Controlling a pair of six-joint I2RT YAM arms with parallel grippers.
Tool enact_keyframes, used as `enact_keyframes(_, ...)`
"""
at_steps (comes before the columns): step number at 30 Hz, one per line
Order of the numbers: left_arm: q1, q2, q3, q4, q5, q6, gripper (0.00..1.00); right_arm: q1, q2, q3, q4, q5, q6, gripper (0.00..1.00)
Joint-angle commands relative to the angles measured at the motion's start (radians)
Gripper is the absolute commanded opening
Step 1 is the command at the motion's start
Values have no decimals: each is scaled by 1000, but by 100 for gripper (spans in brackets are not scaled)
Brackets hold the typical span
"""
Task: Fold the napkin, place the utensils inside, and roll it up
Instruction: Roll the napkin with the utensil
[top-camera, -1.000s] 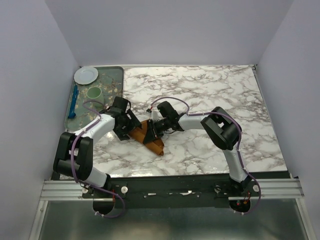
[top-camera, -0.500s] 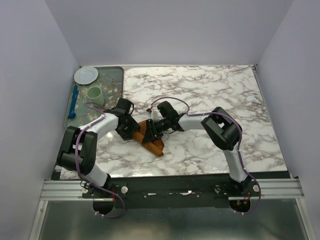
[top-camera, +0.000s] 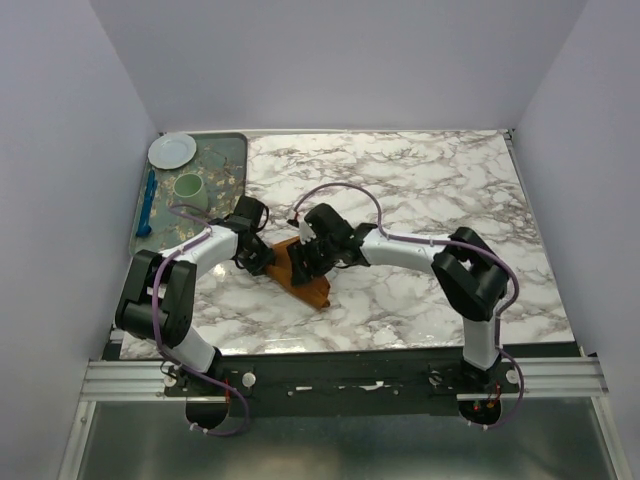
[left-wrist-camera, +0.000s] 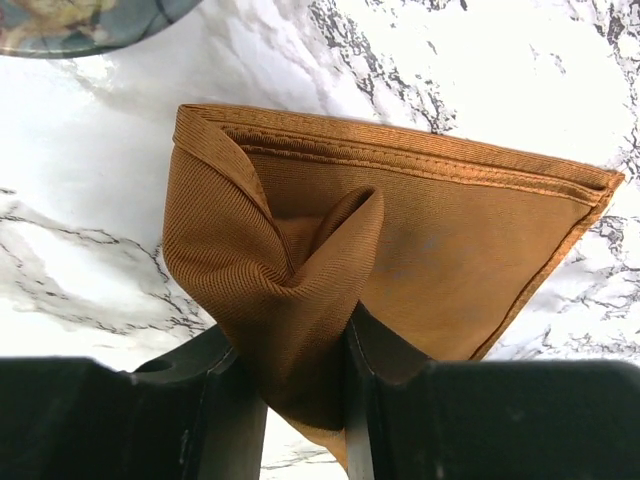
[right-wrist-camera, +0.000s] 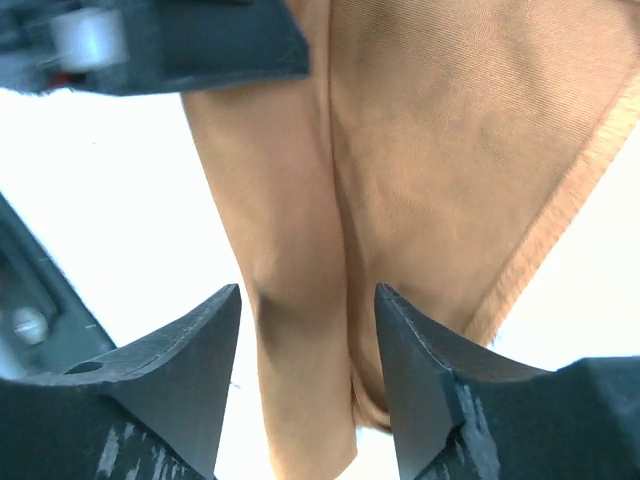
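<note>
Evidently the folding step: left gripper (left-wrist-camera: 292, 375) pinches the bunched napkin (left-wrist-camera: 450, 250); right gripper (right-wrist-camera: 306, 350) spread astride its ridge. Next, seemingly: lay fold flat.

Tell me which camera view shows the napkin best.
Left wrist view: the napkin takes up the middle of the frame, with its stitched hem and a bunched fold between the fingers of the left gripper. The top external view shows only a small, partly covered orange patch. The right wrist view shows a blurred close-up of one fold.
</note>
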Motion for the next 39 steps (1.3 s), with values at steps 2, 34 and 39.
enact_keyframes(2, -2, 28, 9, -13, -27, 31, 36, 148, -94, -9, -114, 509, -151, 66)
enact_keyframes(34, 45, 52, 33, 131, 121, 257, 74, 243, 60, 39, -58, 472, -198, 30)
enact_keyframes(39, 93, 7, 39, 165, 141, 288, 83, 158, 73, 15, -43, 214, -141, 29)
